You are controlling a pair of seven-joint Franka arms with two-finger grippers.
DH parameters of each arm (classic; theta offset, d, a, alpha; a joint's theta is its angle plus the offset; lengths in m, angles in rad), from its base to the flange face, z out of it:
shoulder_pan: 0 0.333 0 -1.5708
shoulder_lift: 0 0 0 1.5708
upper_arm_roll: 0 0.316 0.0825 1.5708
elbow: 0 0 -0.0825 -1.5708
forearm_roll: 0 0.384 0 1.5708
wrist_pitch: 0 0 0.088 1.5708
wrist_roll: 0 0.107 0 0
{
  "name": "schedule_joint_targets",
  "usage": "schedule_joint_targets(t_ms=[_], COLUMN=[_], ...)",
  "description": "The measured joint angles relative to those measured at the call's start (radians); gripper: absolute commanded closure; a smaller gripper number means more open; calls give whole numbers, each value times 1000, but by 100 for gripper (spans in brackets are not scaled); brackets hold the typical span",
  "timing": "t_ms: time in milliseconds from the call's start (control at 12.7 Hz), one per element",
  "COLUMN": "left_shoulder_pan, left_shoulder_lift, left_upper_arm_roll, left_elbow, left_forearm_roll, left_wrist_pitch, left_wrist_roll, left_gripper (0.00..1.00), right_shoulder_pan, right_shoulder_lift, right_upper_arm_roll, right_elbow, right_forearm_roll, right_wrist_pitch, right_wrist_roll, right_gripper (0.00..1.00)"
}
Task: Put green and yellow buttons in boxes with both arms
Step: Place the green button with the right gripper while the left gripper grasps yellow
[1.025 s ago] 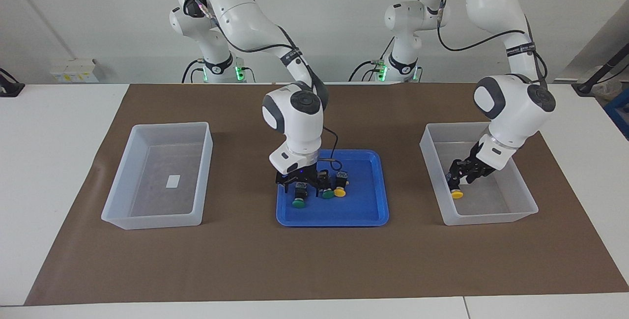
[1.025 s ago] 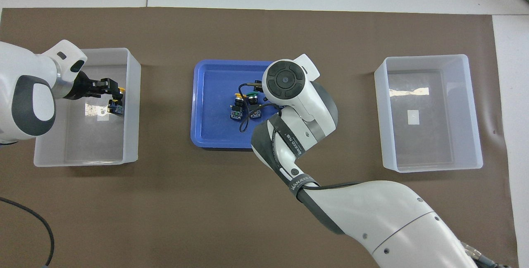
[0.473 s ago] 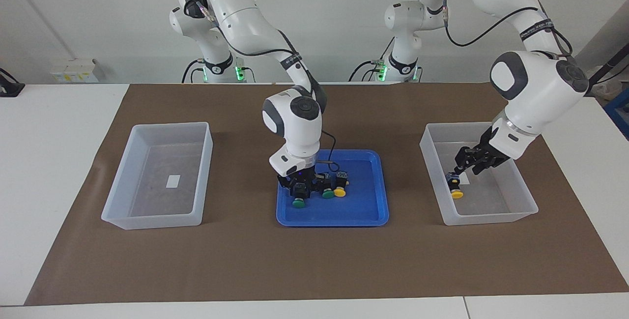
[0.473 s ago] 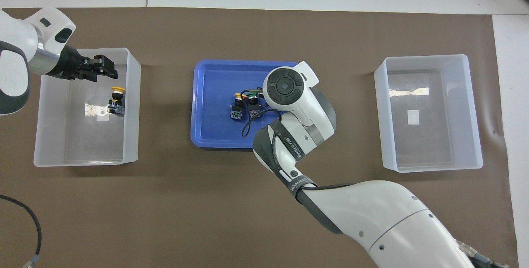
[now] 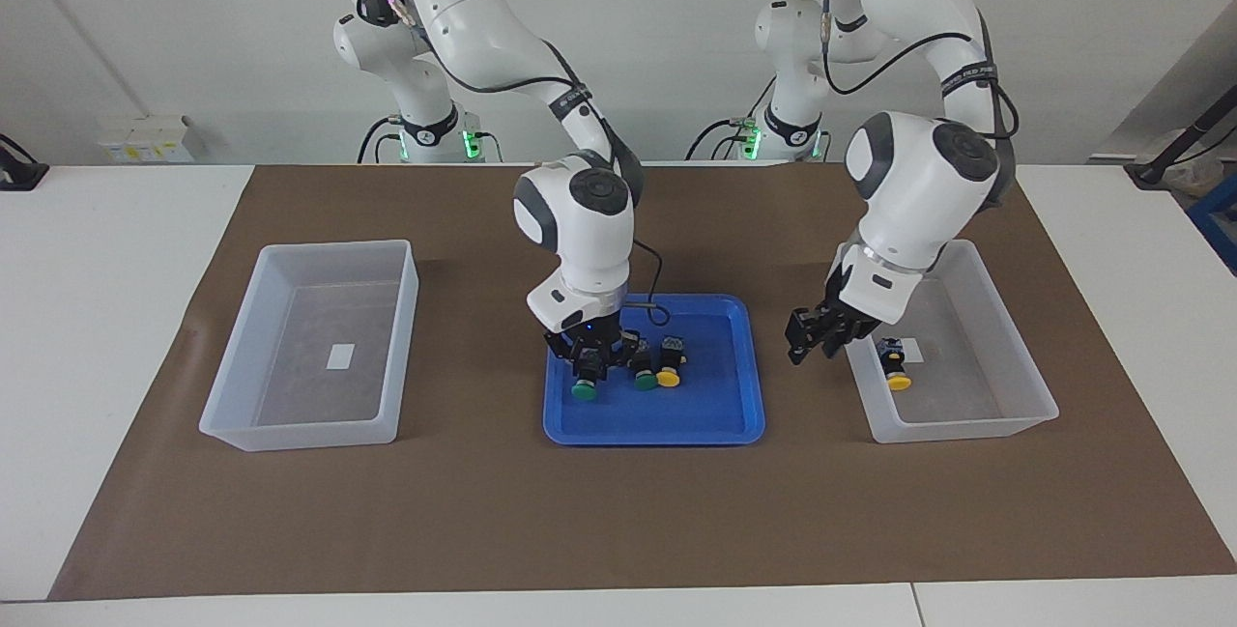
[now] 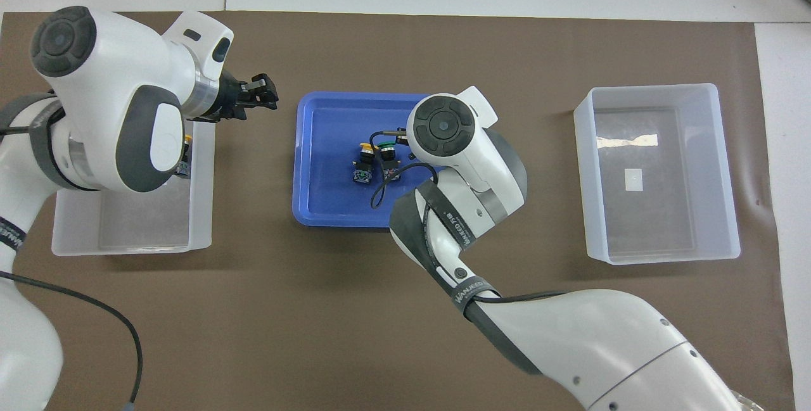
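- right gripper (image 5: 587, 368) is reaching down into the blue tray (image 5: 715, 419) at the centre of the facing frame, and it is closing tightly around the dark body of a green button (image 5: 584, 389), its round cap pointing toward the lower edge of the frame.
- in the overhead frame the right arm's white wrist is covering this gripper and the held button, so only the facing frame is showing the grip.
- left gripper (image 5: 807, 342) is hanging in the air at the centre right of the facing frame, over the brown mat (image 5: 618, 511) in the gap between the blue tray and the box at the left arm's end (image 5: 966, 429); i cannot tell whether it is open or closed, and nothing is showing in it.
- a yellow button in the box (image 5: 898, 374) is lying on the floor of that box, near its wall on the tray's side, apart from the left gripper.
- a second green button (image 5: 645, 377) and a yellow button in the tray (image 5: 669, 373) are lying side by side in the blue tray, just beside the right gripper, toward the left arm's end.
- the box at the right arm's end (image 5: 300, 436) is sitting at the centre left of the facing frame, showing only a small white label (image 5: 340, 356) on its floor.
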Motion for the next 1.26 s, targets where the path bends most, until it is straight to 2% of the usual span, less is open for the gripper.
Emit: schedule_joint_targets(t_ms=[237, 552, 867, 1261], left_shoulder_pan=[-44, -127, -218, -261], left_shoulder_lift=[4, 55, 79, 76], left_upper_arm_roll=[0, -1, -1, 1], left_elbow=[-80, -125, -138, -174], left_forearm_roll=[0, 0, 0, 6], left_wrist_pitch=[134, 256, 269, 211], left_wrist_roll=[-25, -61, -73, 34], left_gripper=[41, 41, 41, 41], right_shoulder_pan=[-77, -205, -337, -491], right_shoulder_lift=[-99, -194, -274, -291], right_upper_arm_roll=[-1, -2, -4, -5], right_elbow=[-2, -59, -172, -220], right_forearm_roll=[15, 16, 16, 93], right_wrist_pitch=[-78, -134, -134, -100], right_wrist_roll=[-5, -178, -370, -626], right_gripper=[100, 100, 100, 100])
